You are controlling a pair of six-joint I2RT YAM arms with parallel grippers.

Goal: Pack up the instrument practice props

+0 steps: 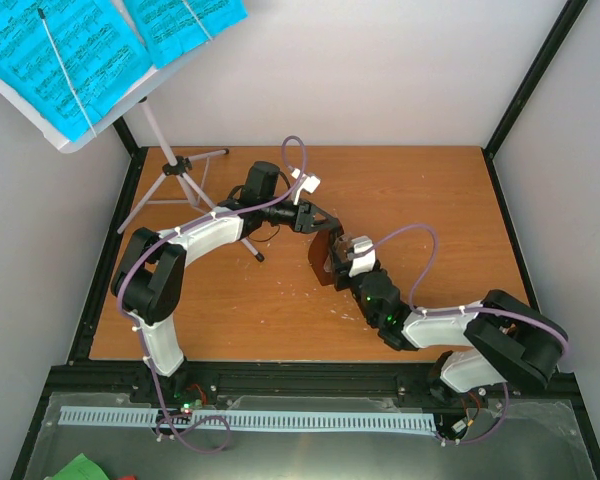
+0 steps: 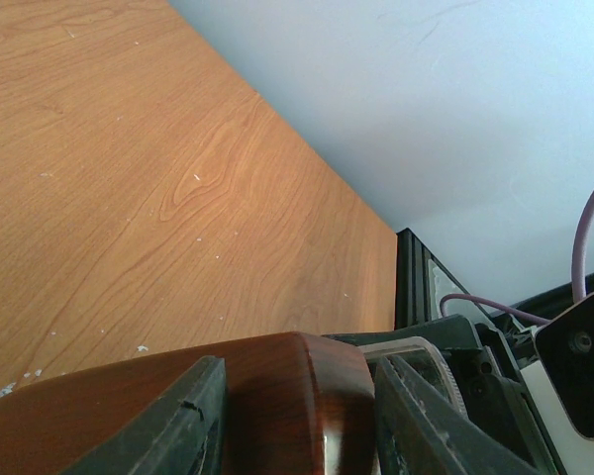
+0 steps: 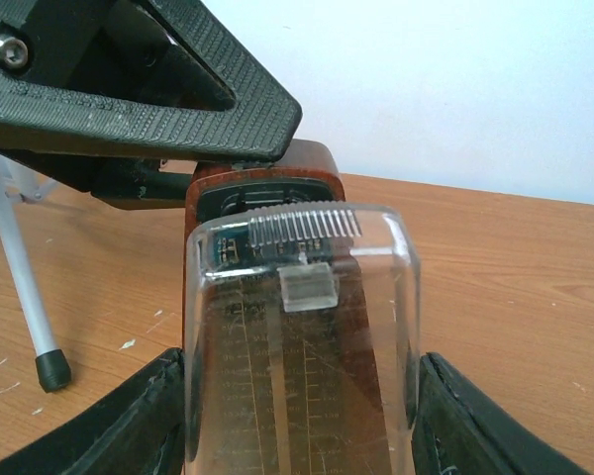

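Music stand (image 1: 160,135) — standing on the table (image 1: 430,220) well beyond the left gripper (image 1: 318,222) and off to its left, spreading its silver tripod legs, not yet being folded. Carrying the bright blue sheet-music pages (image 1: 70,50) on the tilted desk, far from either pair of fingers, not yet being gathered.

Working, by the look of it, on the smallest prop first: closing up the metronome (image 1: 325,262), sitting at mid-table right between both pairs of fingers. Clamping its glossy brown body between the left fingers (image 2: 168,426), with a pad along each side. Pinching the clear cover (image 3: 297,336) from the opposite end with the right gripper (image 3: 302,440), its fingers (image 3: 109,426) pressing against the cover's two edges, closed on it rather than standing free. Showing the printed tempo scale and a ridged strip near the top through the plastic. Hiding the cover's lower rim, so fully seated or not, cannot tell.

Calling next, probably, for pushing the cover squarely onto the brown body while bracing with the left fingers, then releasing one side only — otherwise risking a tipped, slippery little pyramid.
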